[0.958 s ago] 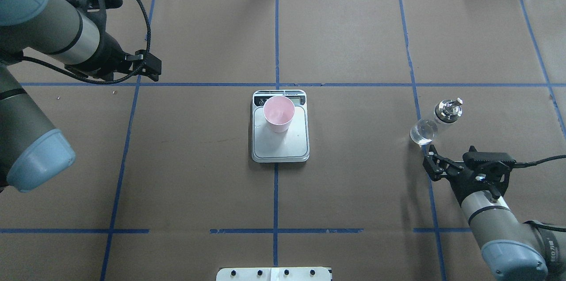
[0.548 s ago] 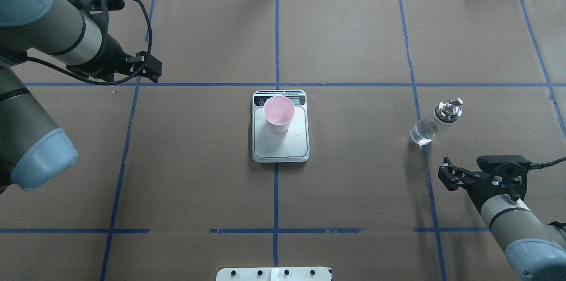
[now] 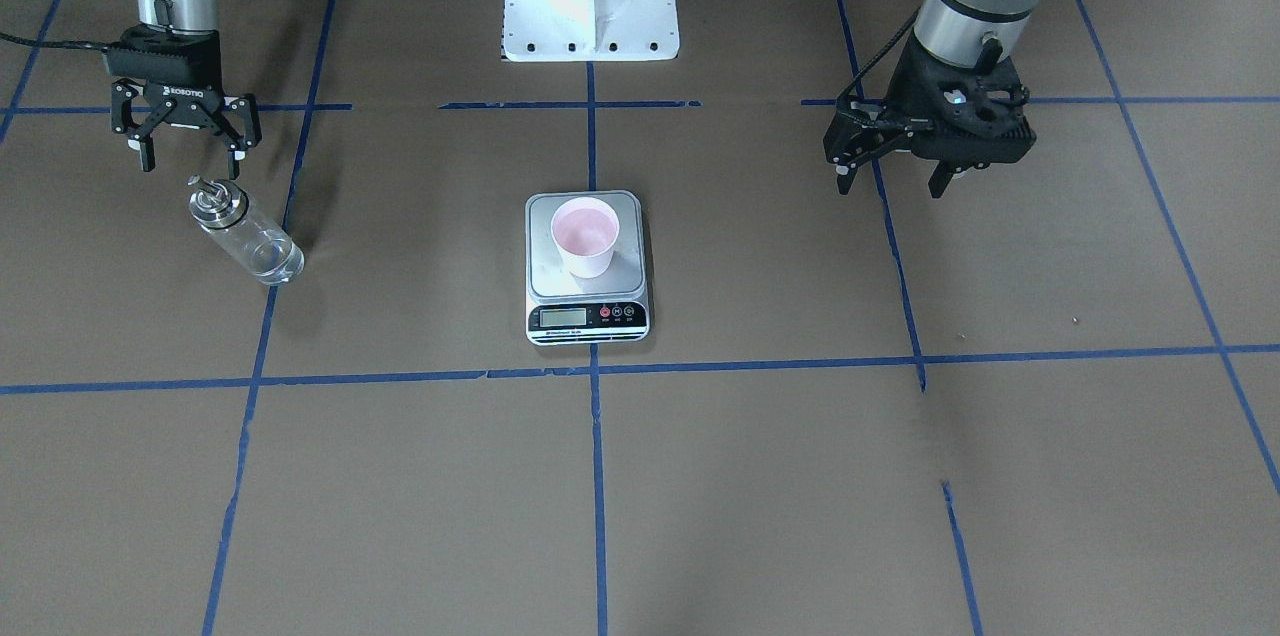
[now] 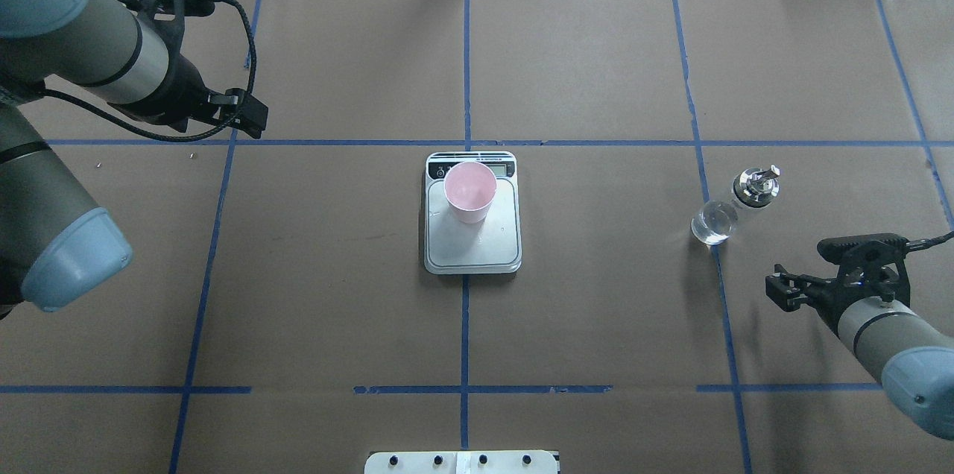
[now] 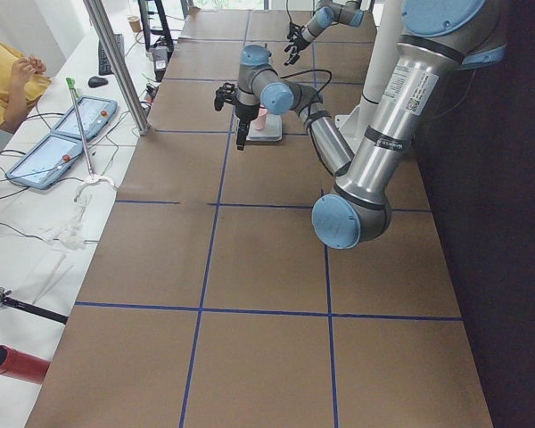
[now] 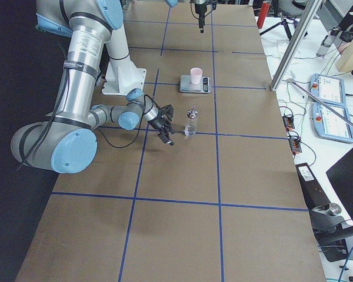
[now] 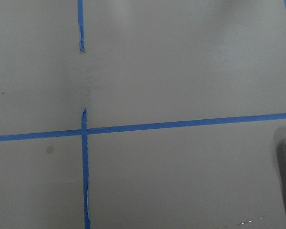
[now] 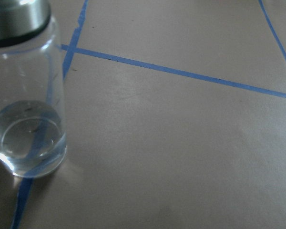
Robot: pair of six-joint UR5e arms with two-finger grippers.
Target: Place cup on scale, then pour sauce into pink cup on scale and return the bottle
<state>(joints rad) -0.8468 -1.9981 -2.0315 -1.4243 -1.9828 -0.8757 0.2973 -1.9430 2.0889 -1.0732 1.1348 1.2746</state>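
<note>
Well to the scale's left, the left pincer hangs above the desk with its fingers spread, gripping nothing. The scale lies mid-desk with the cup upright on its plate. The cup looks light and thin-walled, so a passing knock would likely tip it. Well to the scale's right, the bottle stands upright on a blue tape line. It is smooth, rigid glass, probably slippery and breakable, and holds only a shallow pool of sauce. With so little liquid it should be light, and perhaps a little top-heavy under its metal cap. The best hold looks to be across the straight glass wall, just below the cap — not on the cap or the thin spout. Beyond the bottle, farther from the scale, the right pincer hovers near it with fingers apart, touching nothing. Between bottle and scale only brown paper and tape show — the cup is the one thing a low swing might strike.
</note>
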